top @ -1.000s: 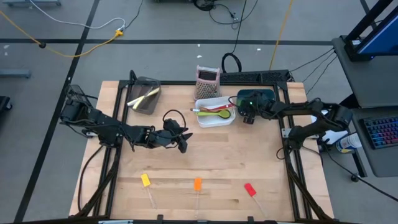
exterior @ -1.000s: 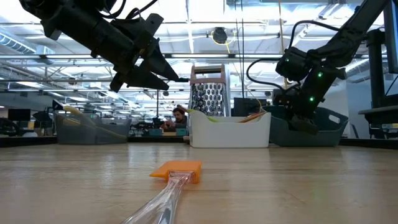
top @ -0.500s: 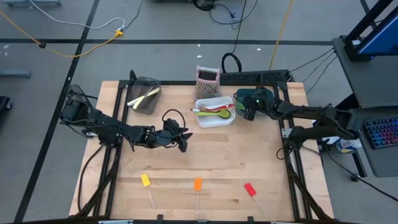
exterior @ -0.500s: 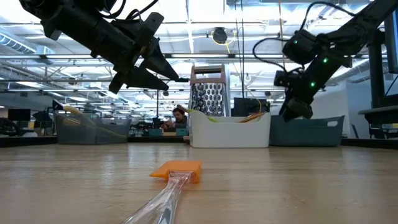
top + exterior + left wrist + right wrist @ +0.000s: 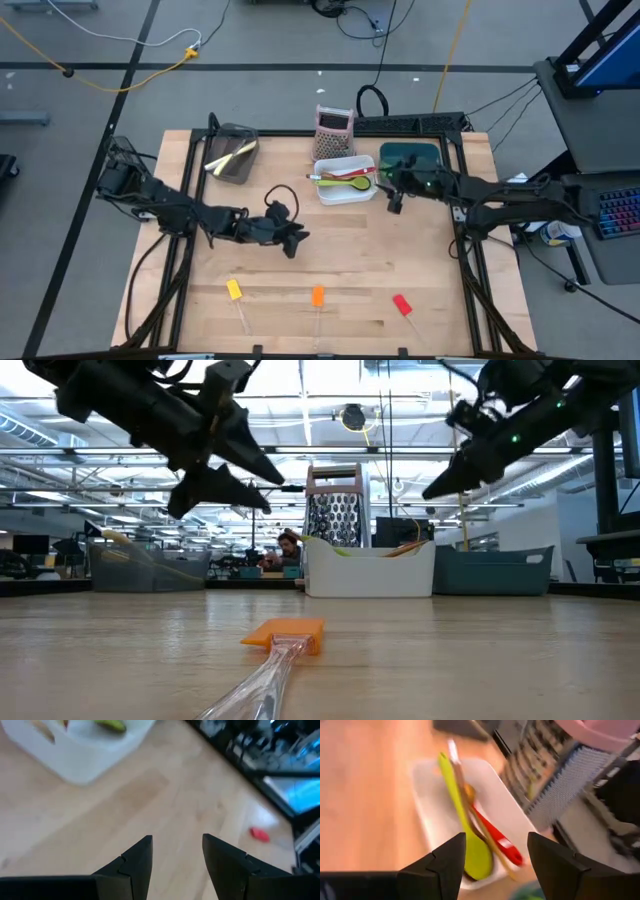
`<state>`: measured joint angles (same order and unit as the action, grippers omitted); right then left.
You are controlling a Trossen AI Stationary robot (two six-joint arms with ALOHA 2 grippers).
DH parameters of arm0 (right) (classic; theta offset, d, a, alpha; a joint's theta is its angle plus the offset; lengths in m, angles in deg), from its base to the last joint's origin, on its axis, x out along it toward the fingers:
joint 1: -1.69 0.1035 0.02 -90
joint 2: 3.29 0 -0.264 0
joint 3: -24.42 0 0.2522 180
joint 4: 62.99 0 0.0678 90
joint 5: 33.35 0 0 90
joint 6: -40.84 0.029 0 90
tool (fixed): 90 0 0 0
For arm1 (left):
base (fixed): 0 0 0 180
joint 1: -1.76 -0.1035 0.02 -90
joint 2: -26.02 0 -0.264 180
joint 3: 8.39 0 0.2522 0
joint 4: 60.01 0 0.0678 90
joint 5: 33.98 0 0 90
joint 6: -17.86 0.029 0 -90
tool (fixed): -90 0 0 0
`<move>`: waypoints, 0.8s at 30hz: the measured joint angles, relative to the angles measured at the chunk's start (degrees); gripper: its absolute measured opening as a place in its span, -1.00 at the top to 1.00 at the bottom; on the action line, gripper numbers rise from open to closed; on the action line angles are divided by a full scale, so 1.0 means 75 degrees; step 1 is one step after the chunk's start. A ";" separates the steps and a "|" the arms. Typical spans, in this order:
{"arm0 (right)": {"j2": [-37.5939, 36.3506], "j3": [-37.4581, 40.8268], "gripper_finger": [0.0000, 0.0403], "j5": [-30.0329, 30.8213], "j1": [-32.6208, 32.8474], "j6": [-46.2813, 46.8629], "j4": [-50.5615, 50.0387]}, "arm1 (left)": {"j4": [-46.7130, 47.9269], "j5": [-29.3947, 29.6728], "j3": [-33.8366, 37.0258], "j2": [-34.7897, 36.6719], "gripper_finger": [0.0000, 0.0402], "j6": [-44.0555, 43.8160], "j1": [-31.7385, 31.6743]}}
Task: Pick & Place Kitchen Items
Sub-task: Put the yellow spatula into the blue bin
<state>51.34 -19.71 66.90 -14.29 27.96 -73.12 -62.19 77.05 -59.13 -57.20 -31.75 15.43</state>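
— Which gripper is nearer to the three spatulas on the worktop?
— The left gripper (image 5: 296, 238), spread and empty. The orange spatula (image 5: 317, 297) lies below it, toward the front edge, handle pointing forward. The right gripper (image 5: 393, 203), also released, hovers beside the white bin (image 5: 346, 192) with spoons

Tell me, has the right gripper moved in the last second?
Yes. In the high view the right gripper has left the teal bin and now hangs open over bare table just right of the white bin, nearer the front edge.
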 joint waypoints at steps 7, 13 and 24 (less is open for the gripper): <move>0.0120 0.0000 -0.03 0.0005 0.1025 0.0831 0.0521 | 0.3165 0.0014 -0.0991 -0.0006 0.13 -0.1385 0.0551; 0.0506 0.0000 -0.03 0.0011 0.1715 0.0981 0.1177 | 0.5496 -0.0133 -0.1944 -0.0003 0.13 -0.3087 0.0974; 0.1387 0.0000 -0.03 0.0015 0.2545 0.1646 0.2516 | 0.6168 -0.0419 -0.2096 -0.0003 0.13 -0.5255 0.1990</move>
<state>61.75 -19.71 67.01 4.80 40.30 -54.25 -15.94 73.91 -74.86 -57.22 -71.17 30.36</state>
